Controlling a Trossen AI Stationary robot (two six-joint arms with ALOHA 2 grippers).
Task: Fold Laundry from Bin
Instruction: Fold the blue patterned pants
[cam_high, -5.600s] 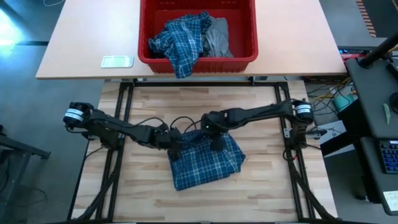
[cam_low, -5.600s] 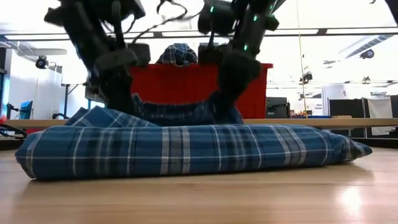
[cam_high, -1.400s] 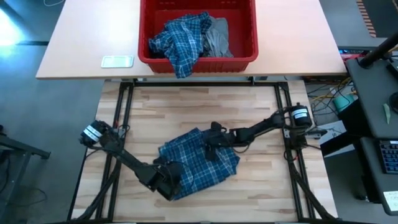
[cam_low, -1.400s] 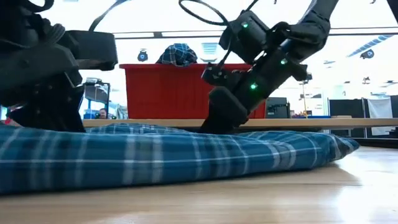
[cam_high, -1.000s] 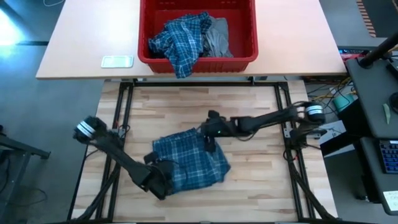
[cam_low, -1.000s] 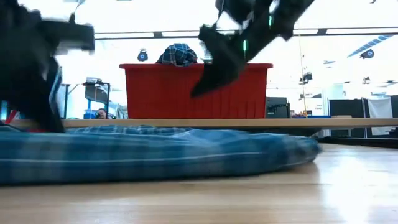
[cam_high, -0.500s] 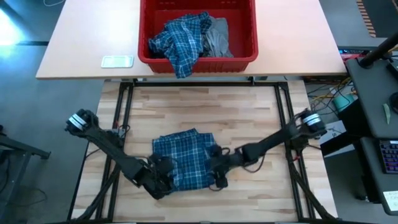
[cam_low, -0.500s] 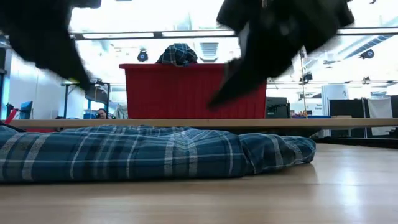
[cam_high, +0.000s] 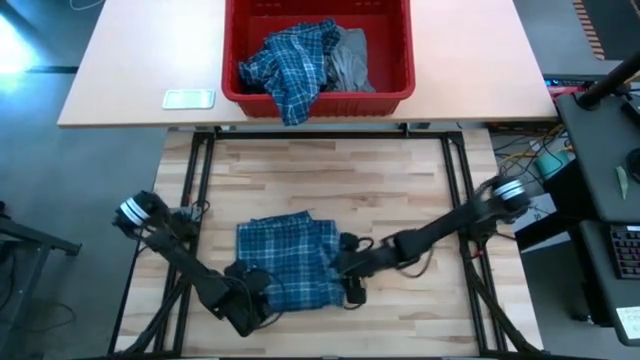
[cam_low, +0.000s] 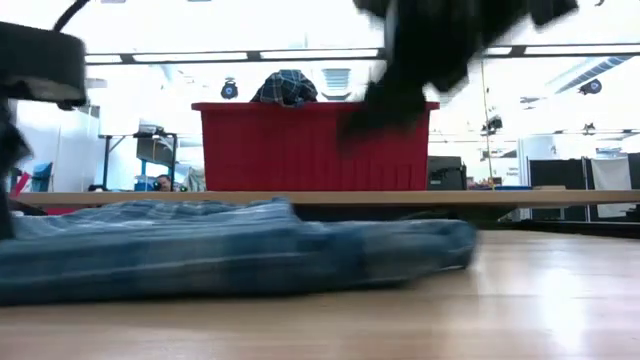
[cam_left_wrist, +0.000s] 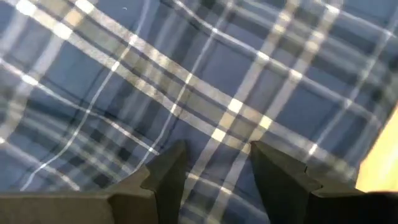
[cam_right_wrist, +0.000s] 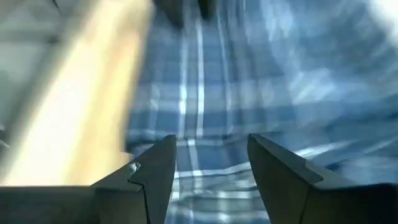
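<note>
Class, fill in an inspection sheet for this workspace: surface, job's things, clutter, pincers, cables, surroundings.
Surface: wooden table, bare around the cloth.
Job's things: folded plaid shirt flat on the table; red bin on the far desk holds another plaid garment and a grey one.
Clutter: small flat pale object beside the bin.
Pincers: left pincer open over the shirt's near-left corner; right pincer open at its right edge.
Cables: loops on both arms; a bundle right of the table.
Surroundings: office room, ceiling lights.
</note>
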